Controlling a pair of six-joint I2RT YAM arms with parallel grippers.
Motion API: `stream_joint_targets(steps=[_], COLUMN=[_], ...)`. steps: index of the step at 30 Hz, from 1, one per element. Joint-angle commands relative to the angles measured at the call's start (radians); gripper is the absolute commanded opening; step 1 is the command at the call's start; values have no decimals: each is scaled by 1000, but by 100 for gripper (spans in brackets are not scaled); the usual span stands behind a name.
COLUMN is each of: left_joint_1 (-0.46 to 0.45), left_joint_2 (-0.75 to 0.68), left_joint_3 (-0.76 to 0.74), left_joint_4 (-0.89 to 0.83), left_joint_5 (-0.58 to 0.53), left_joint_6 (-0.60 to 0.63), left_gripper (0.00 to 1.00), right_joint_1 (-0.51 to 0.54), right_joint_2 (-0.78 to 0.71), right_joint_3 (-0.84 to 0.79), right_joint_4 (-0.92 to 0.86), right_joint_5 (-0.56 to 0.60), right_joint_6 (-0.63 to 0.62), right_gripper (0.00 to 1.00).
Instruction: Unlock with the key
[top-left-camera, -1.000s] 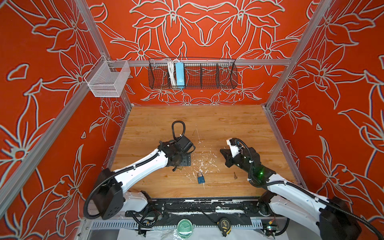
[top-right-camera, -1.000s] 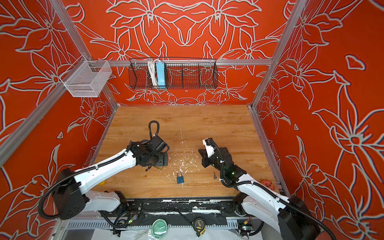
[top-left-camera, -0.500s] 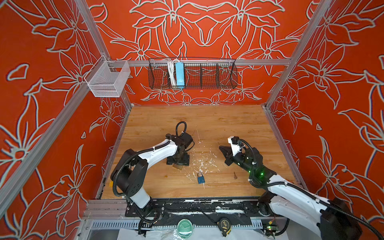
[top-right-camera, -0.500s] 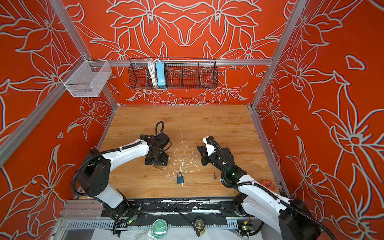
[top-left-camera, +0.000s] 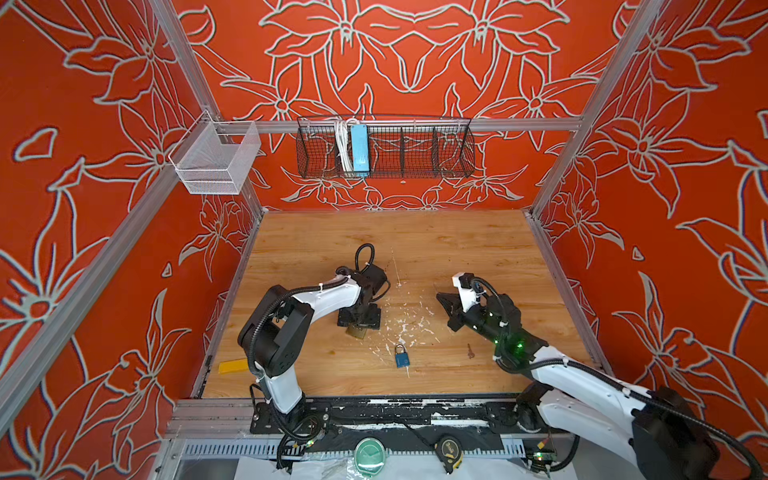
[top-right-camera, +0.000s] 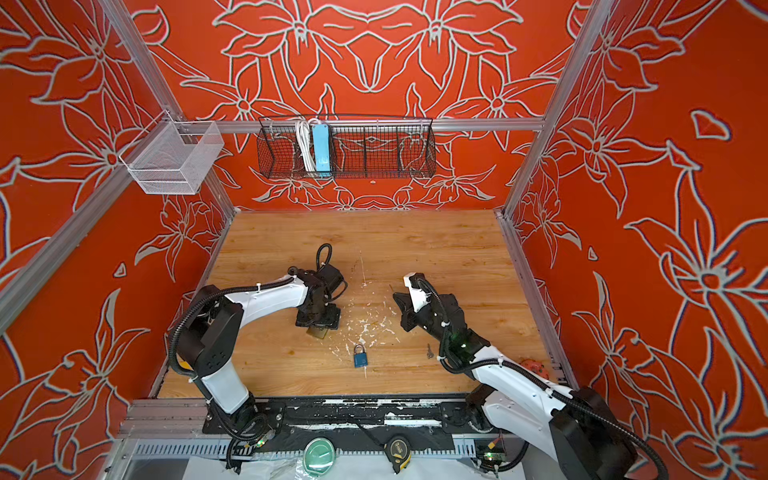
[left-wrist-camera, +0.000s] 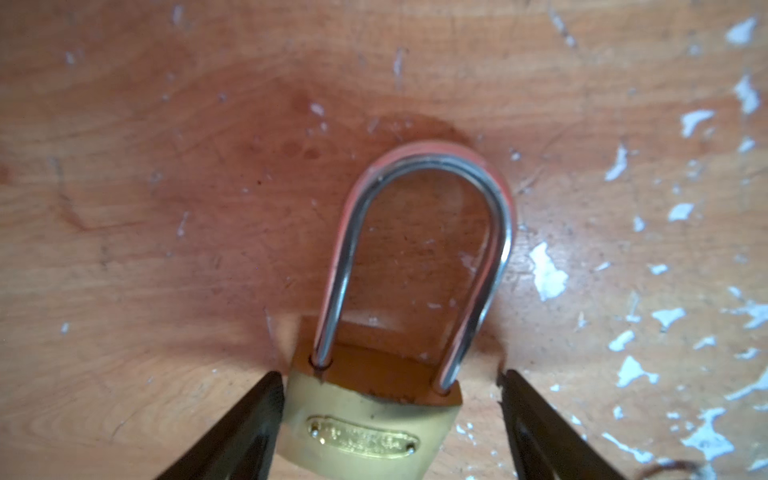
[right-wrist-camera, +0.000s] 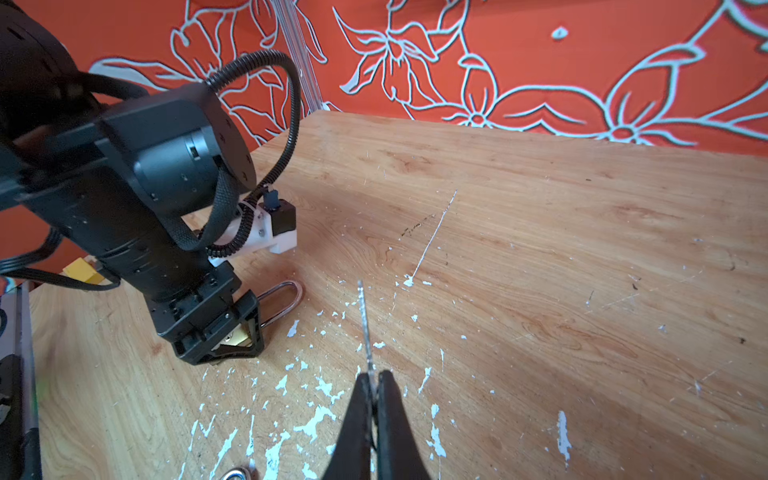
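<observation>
- Left hand (left-wrist-camera: 390, 377) points straight down, jaws wide, straddling the body of a brass padlock with a long steel shackle (left-wrist-camera: 365, 419). One finger is at its side and the other stands clear.
- That padlock lies flat on the wooden tabletop (top-left-camera: 415, 241), left of middle, well away from every edge.
- Right hand (right-wrist-camera: 375, 378) hovers right of middle, pinched tight on a thin silver key (right-wrist-camera: 363, 320).
- A small blue padlock (top-left-camera: 402, 356) and a small dark key (top-left-camera: 470, 351) lie apart, nearer the front edge.
- The tabletop's far half is open wood.
</observation>
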Motion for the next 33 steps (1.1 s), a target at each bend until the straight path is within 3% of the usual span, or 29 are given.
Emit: stream_joint_targets(steps=[1, 6, 12, 33], left_joint_1=[0, -34, -57, -57], left_joint_2=[-20, -67, -36, 27], left_joint_3=[-42, -94, -75, -52], left_joint_4=[20, 58, -16, -3], left_joint_5=[45, 79, -7, 8], left_joint_6=[-71, -201, -321, -357], left_gripper=[78, 73, 73, 68], right_joint_1=[-2, -2, -2, -5], right_joint_2=[-5, -15, -18, -18], right_joint_3=[5, 4, 3, -4], right_joint_4=[31, 25, 16, 5], right_joint_5=[-6, 3, 0, 36], right_joint_6=[-20, -22, -18, -29], right_gripper=[0, 0, 0, 0])
